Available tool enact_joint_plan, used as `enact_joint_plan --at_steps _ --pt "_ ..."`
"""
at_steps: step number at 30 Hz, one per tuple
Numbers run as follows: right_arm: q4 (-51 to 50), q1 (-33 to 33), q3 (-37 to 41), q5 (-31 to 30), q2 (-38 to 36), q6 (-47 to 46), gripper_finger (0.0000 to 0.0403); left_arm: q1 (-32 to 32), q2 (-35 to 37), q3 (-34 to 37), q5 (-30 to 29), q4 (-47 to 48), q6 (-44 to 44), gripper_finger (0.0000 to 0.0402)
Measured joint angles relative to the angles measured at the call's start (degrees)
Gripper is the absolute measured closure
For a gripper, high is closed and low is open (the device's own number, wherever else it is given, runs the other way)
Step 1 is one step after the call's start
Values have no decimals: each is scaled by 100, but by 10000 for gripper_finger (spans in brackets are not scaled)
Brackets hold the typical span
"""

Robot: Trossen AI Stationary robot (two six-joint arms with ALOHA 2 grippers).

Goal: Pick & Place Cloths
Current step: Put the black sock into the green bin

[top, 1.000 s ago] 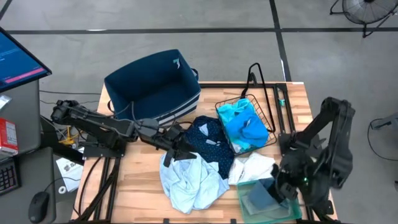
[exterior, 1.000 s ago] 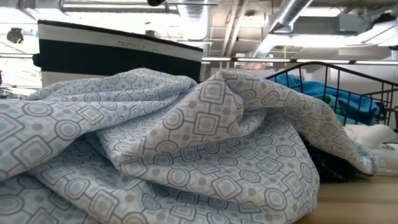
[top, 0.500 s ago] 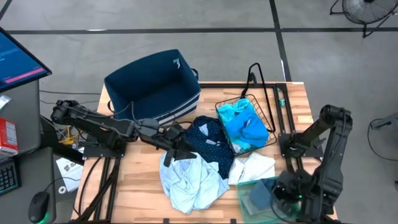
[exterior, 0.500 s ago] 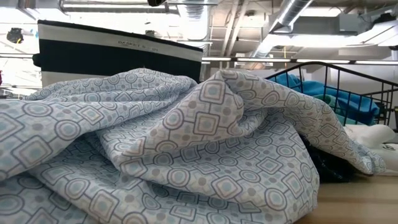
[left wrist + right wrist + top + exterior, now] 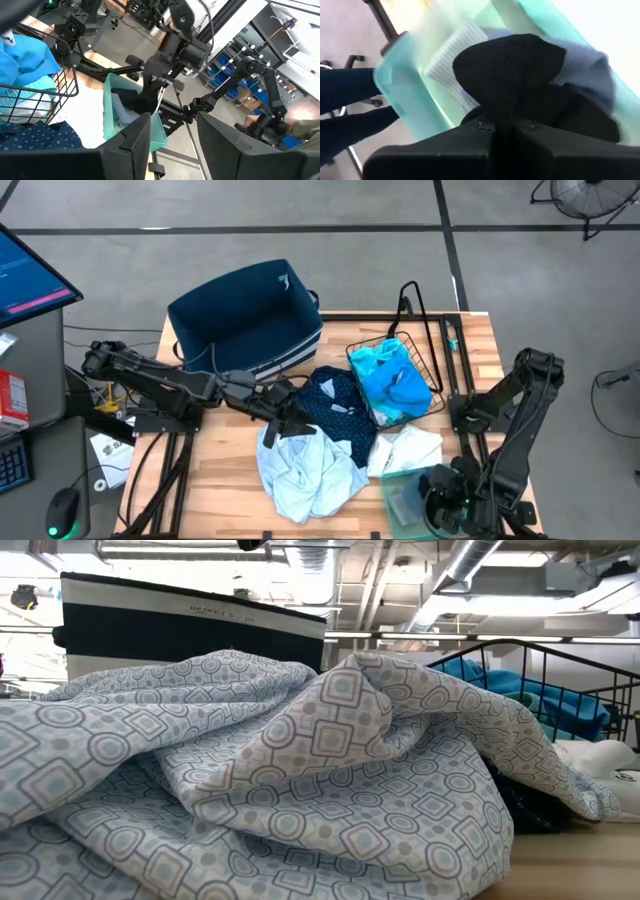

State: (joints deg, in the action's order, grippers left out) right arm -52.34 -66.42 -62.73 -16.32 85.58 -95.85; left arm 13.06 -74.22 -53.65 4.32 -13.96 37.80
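Observation:
A pale blue patterned cloth lies heaped on the table, overlapping a dotted navy cloth. A turquoise cloth fills the wire basket, and a white cloth lies beside the green tray. My left gripper is open, high over the navy cloth's edge. My right gripper is shut on a black cloth over the tray, where a grey-blue cloth lies. My left gripper is held up above the navy cloth; it does not touch it. My right gripper pinches a bunched fold of the black cloth between its two fingers. The bunch bulges out past the fingertips, over the tray's inside; its lower end is hidden.
The big navy striped bin stands at the table's far left. The black wire basket stands at the far right, its handle raised. The tray sits at the near right corner. Bare wood shows at the near left.
My right arm has folded down and carried its gripper toward the table's near edge, lower over the green tray. The left arm and the cloth heap have kept still.

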Motion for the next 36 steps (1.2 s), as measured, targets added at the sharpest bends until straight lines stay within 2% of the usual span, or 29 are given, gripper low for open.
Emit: enact_joint_plan --at_steps 4,9,16,24,29,36 --pt "485 -161 518 6 0 -469 402 0 0 0 -5 4 0 258" --pt "577 -315 878 216 0 -1075 397 0 0 0 -164 9 -2 258" --pt "1143 -384 1395 470 0 -1223 398 0 0 0 -186 20 -170 258" --pt "1487 -136 1808 923 -4 -1221 376 0 0 0 -184 28 -175 258" --pt "1536 -3 1899 1120 -9 -896 325 -1 0 0 -227 28 -178 258" --pt "1718 195 1905 1368 -4 -351 189 7 0 0 -284 28 -464 257"
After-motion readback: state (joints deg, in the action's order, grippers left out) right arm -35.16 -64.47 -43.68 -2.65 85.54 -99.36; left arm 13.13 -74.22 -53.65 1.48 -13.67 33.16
